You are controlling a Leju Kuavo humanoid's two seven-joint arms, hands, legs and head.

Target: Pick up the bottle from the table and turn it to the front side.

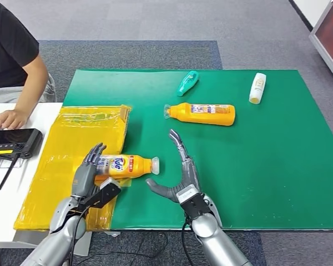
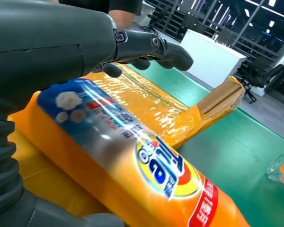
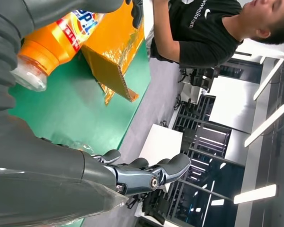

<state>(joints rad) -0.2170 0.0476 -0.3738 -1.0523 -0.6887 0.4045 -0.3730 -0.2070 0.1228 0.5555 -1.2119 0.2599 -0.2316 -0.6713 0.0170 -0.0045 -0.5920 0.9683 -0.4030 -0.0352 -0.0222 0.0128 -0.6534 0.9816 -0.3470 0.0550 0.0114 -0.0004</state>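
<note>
A green mat covers our desk (image 1: pixel 261 183) over grey carpet. Our left hand (image 1: pixel 87 169) is open at the base of the Tide bottle (image 1: pixel 127 165), which lies with its long axis across us, cap toward our right hand (image 1: pixel 179 174), spread and empty just beside it. A yellow bag (image 1: pixel 72 144) lies beneath; another orange bottle (image 1: pixel 202 113) rests farther back.

person (image 1: pixel 14 61) seated | black controller (image 1: pixel 15 143) | yellow padded envelope (image 1: pixel 79 138)
</note>
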